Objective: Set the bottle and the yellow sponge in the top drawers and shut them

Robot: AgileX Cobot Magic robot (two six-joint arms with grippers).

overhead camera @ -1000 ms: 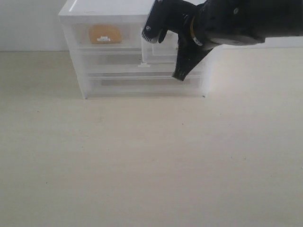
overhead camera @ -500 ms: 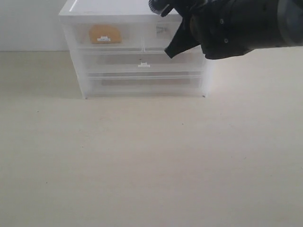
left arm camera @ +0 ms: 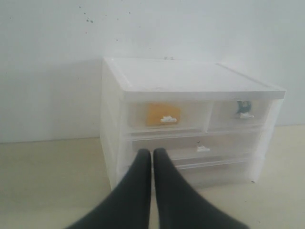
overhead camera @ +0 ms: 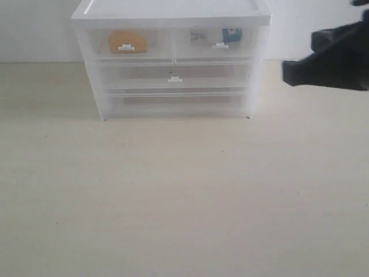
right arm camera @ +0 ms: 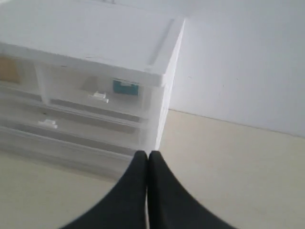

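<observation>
Left hand point(left arm camera: 152, 153) has its two black fingers pressed together and holds nothing. It hangs low in front of the box point(overhead camera: 173, 10) and does not touch it. Right hand point(right arm camera: 147, 154) is pressed together too and holds nothing. It hangs near the box's right front corner, apart from it. In the exterior view the right arm point(overhead camera: 331, 60) is a dark blur off to the right of the box.

The box is white and see-through. It stands on the table point(overhead camera: 173, 190), by the wall point(overhead camera: 34, 29). Its two top drawers point(overhead camera: 158, 37) sit side by side under the box's lid, and both are pushed in. The sponge point(overhead camera: 127, 41) lies inside the top drawer on the box's left side. The bottle point(overhead camera: 232, 36) is inside the top drawer on the box's right side. Two wide drawers point(overhead camera: 144, 72) below them are pushed in as well.
</observation>
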